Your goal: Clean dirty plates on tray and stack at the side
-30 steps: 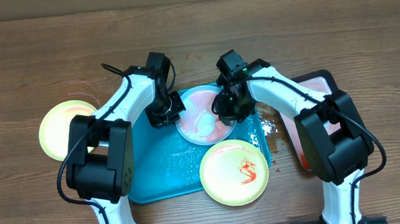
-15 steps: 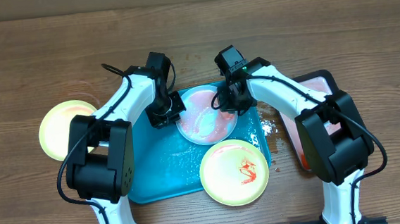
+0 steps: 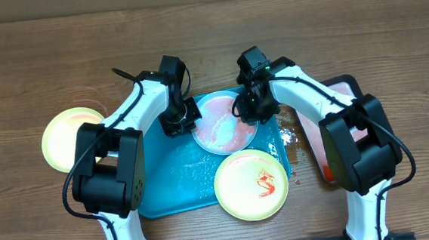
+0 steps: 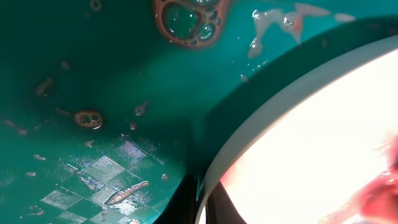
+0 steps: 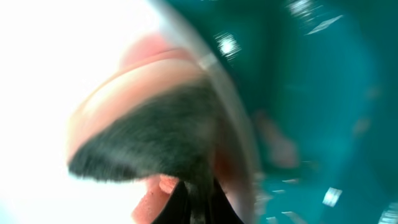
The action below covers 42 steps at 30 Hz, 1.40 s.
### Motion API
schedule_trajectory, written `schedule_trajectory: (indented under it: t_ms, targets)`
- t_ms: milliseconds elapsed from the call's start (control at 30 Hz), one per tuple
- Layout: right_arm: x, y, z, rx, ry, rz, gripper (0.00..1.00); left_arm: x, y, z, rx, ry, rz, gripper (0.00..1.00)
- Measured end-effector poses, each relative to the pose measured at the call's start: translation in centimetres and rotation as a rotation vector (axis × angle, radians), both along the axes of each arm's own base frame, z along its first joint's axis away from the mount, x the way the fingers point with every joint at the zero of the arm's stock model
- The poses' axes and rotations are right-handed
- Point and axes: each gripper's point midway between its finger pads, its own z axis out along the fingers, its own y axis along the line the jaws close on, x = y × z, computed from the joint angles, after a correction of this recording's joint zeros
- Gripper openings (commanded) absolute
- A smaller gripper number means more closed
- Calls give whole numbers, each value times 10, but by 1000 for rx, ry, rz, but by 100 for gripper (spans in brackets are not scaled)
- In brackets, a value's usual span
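While the left jaws are clenched on the left rim of the round light-blue plastic plate (image 3: 219, 131), its face smeared pink, the right jaws are clamped on a dark grey fuzzy pad (image 5: 155, 143) (too blurred to name more closely) that presses on the plate's right side. That plate lies in the large turquoise rectangular plastic tray (image 3: 169, 180), whose floor is wet and foamy. A round yellow-green plastic plate (image 3: 251, 184) with a red sauce squiggle overlaps the tray's front right corner. A second yellow-green plate (image 3: 66, 138) lies on the brown wood-grain counter (image 3: 43, 56), left of the tray and apart from it. A black-rimmed tray with pinkish inside (image 3: 341, 90) sits at the right.
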Motion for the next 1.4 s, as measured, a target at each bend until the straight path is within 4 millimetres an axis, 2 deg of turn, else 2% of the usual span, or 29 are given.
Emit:
schedule_trajectory:
  t_ms: [267, 367, 533, 700, 933, 1067, 1100, 1233, 1400]
  targets:
    - [-43, 57, 1, 108, 69, 157, 4, 0, 0, 0, 0, 0, 0, 4]
    - [-53, 76, 1, 137, 79, 164, 4, 0, 0, 0, 0, 0, 0, 5]
    - [-48, 91, 1, 191, 81, 73, 4, 0, 0, 0, 1, 0, 0, 4]
    - [-24, 101, 2, 233, 21, -41, 4, 0, 0, 0, 1, 0, 0, 5]
    - [3, 90, 0, 207, -28, -210, 4, 0, 0, 0, 1, 0, 0, 5]
    - [15, 72, -2, 145, -64, -270, 4, 0, 0, 0, 1, 0, 0, 5]
    - [21, 62, -2, 116, -79, -281, 4, 0, 0, 0, 1, 0, 0, 4]
    - [25, 37, -1, 42, -78, -268, 4, 0, 0, 0, 1, 0, 0, 4]
    - [23, 25, 3, -19, -103, -140, 4, 0, 0, 0, 1, 0, 0, 4]
